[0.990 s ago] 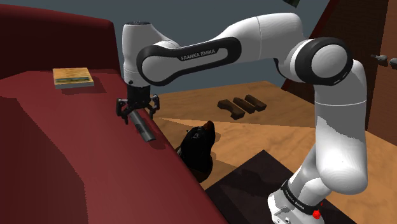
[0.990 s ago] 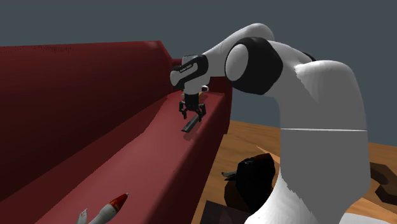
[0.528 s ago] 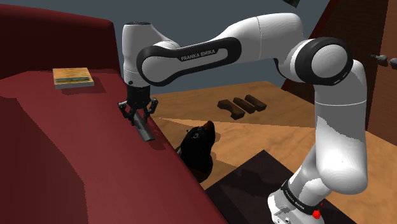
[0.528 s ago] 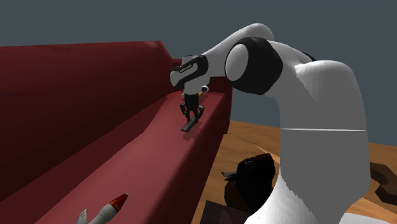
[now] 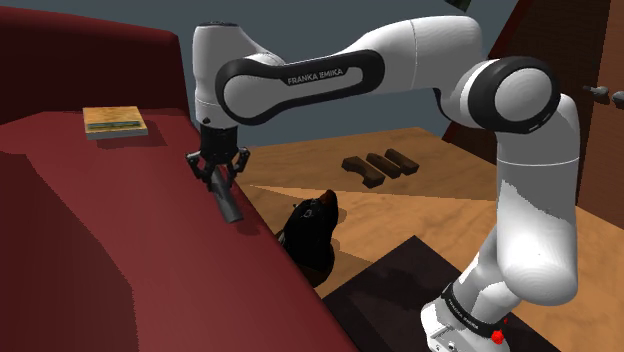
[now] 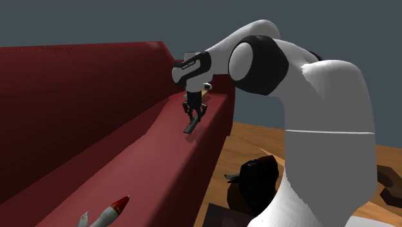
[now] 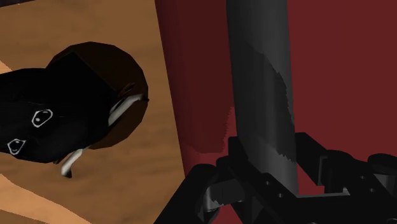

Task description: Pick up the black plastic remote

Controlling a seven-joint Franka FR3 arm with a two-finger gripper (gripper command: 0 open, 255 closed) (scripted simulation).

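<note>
Remote point(image 5: 229, 204) is clasped at its upper end by the claw point(image 5: 218, 179), long axis slanting down toward the sofa point(image 5: 120, 260) seat's edge.

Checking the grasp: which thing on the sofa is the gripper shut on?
The dark remote, clasped by the gripper; the book and the toy rocket lie apart from it.

Slim dark remote point(image 5: 230, 206), tilted, clasped by claw point(image 5: 218, 182)

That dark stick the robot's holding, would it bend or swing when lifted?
The remote looks like a rigid bar, so it probably won't bend. The end effector clasps it near one end, so it may swing or tilt.
</note>
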